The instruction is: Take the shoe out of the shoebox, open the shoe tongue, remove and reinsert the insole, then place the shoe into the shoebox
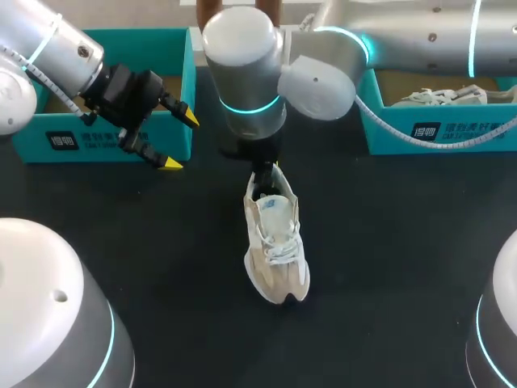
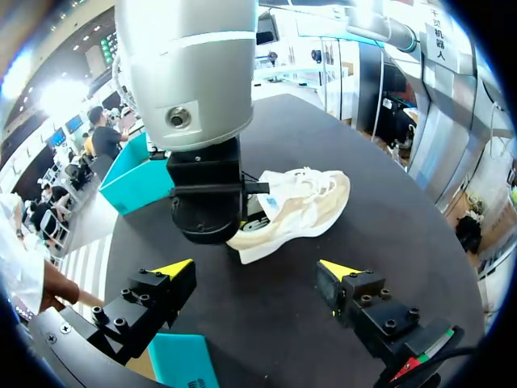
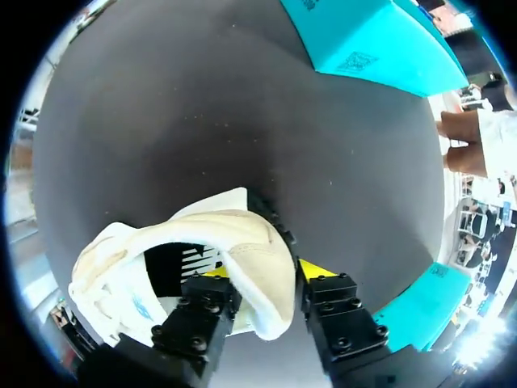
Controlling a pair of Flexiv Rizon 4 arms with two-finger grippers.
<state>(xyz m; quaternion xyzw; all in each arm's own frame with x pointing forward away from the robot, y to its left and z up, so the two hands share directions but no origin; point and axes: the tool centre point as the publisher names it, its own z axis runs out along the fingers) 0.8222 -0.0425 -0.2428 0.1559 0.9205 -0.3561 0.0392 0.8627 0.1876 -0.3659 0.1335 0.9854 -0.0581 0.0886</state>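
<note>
Shoe [image 1: 276,246]: a pale lace-up, out of its box and set on the middle of the black table [image 1: 388,242], laces facing up.
Long axis: it runs away from us, with the toe toward our base and the heel at the far end, under our right wrist.
Right hand [image 3: 260,279]: narrow and clamped on the heel wall. The right wrist view shows one finger inside the opening and one outside. This arm comes in from the right and reaches past the middle.
Left hand [image 1: 179,141]: wide and carrying nothing, hanging just in front of the left box [image 1: 105,144] and well apart from the shoe.
Key relation: from our left hand the shoe lies to the right and nearer our base. The left wrist view shows it ahead of the spread fingers, side-on, with the right hand at its heel end. The tongue and laces sit between that grip and the toe, open to approach from the left.
Stage: we judge the take-out done and the lift toward boxing next. The free left hand stays still while the right lifts the shoe by its heel.
Risk: a hard lift could drag the heel out of our narrow grip.
Boxes: the right box [image 1: 436,133] holds a second shoe [image 1: 440,97]. The left box's inside is mostly hidden by our arm.
</note>
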